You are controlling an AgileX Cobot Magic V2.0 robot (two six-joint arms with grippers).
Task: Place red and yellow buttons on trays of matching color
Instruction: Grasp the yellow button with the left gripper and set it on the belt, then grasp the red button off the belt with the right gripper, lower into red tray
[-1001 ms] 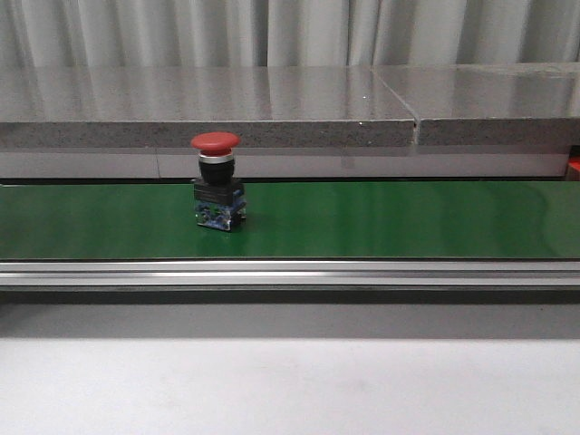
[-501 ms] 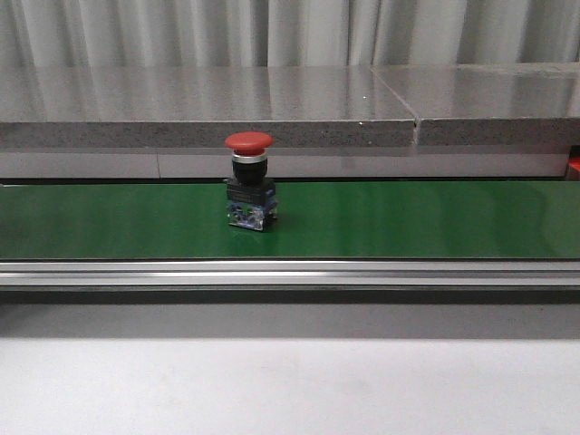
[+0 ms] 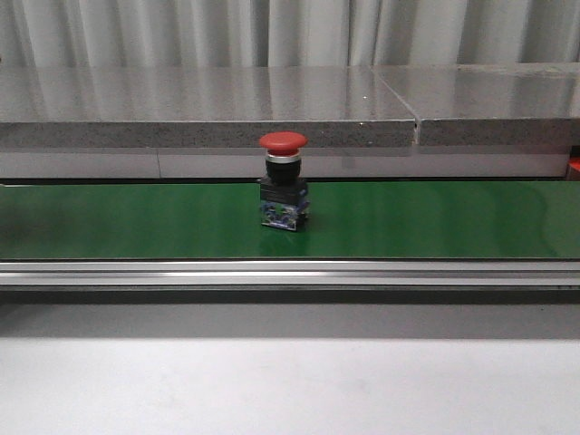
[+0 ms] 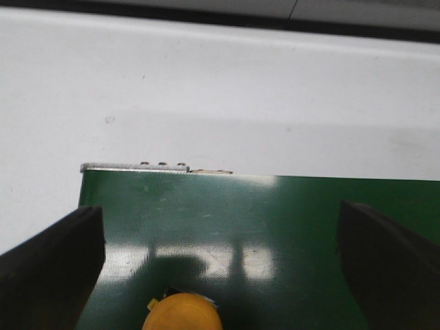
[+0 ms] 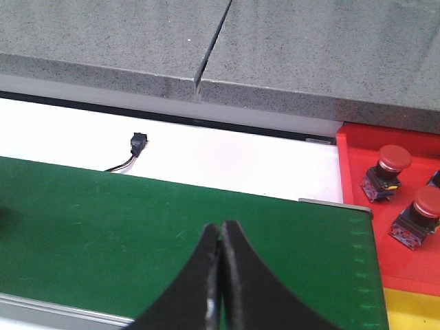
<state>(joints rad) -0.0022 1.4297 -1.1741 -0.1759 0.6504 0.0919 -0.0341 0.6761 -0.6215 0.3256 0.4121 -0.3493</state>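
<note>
A red button (image 3: 284,192) with a mushroom cap and black-and-blue base stands upright on the green belt (image 3: 435,217), near the middle of the front view. No gripper shows in that view. In the left wrist view my left gripper (image 4: 220,258) is open wide above the belt end (image 4: 275,227), and a yellow button (image 4: 184,313) peeks in between its fingers (image 4: 51,261). My right gripper (image 5: 221,234) hangs shut and empty over the belt (image 5: 103,220). The red tray (image 5: 371,199) beside the belt end holds two red buttons (image 5: 387,172). A strip of yellow tray (image 5: 411,308) shows beside it.
A grey stone ledge (image 3: 208,104) runs behind the belt. An aluminium rail (image 3: 290,272) edges the belt's front side, with white tabletop (image 3: 290,390) before it. A small black connector with wires (image 5: 137,146) lies on the white surface behind the belt.
The red button has travelled to the right along the belt, from left of centre to about the middle of the front view.
</note>
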